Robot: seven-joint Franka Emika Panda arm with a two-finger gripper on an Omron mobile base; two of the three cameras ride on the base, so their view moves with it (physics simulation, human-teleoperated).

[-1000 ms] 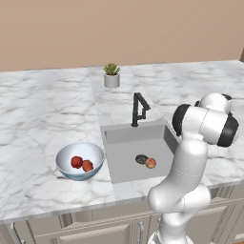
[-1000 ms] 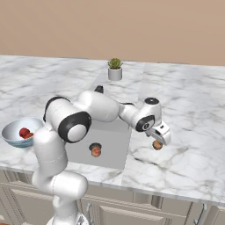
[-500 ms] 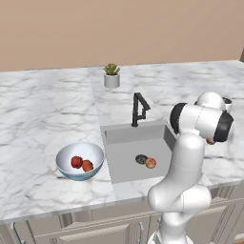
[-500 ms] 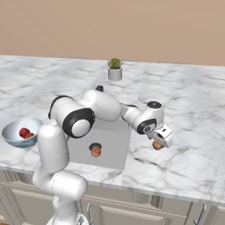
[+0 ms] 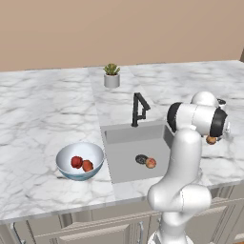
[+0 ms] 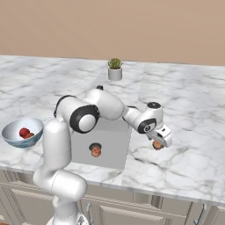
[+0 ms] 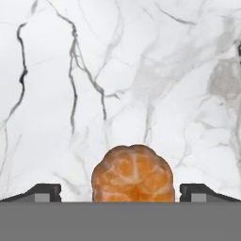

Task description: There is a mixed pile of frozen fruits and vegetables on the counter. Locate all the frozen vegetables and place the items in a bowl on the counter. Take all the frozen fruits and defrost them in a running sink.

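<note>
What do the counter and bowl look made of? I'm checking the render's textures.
Counter: polished white marble, judging by its grey veins, though it could be an imitation. Bowl: glazed ceramic or perhaps glass, with a glossy pale blue-white wall and thin rim.

small white pot with green plant upright behind the faucet, beige wall, beige cabinet fronts
</note>
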